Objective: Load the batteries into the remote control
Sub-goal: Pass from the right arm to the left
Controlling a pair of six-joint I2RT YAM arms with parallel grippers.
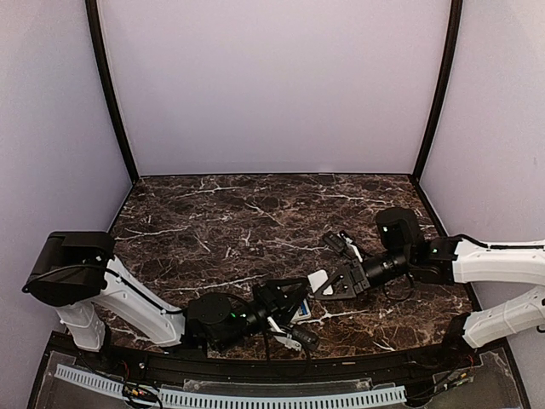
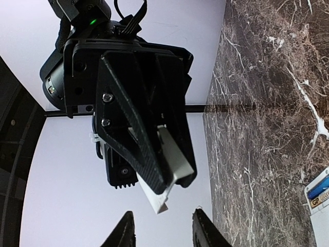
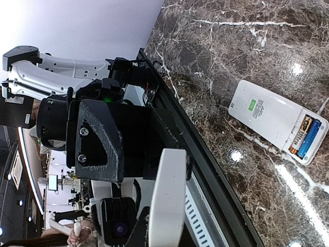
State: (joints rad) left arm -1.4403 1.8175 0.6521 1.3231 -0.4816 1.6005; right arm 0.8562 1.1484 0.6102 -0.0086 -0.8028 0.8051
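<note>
Seen from above, two robot arms met near the front centre of a dark marble table [image 1: 221, 213]; the remote control [image 3: 271, 119] lay flat there, plain white back up with a small green mark, its battery bay uncovered at one end; in the right wrist view its long axis ran from upper left to lower right, with the open bay at the lower right end; the batteries [image 3: 307, 138] sat inside that bay, one blue cell plainly visible, and beside it something orange-gold that could have been a second cell or a contact; the right gripper [image 1: 330, 281] was pressed together on a thin white plate, judged to be the battery cover [image 2: 175, 152], held up off the table; the left gripper [image 2: 164, 232] faced that cover from close by, its two fingertips spread with nothing between them; in the overhead view the remote showed only as a white and blue sliver just beside and partly under the left gripper, while the right gripper and the cover hung a little farther back and to the robot's right of it; the left gripper was therefore the nearer one to the remote, yet the cover was in the right; whether the left gripper was meant to take the cover or steady the remote could not be told.
</note>
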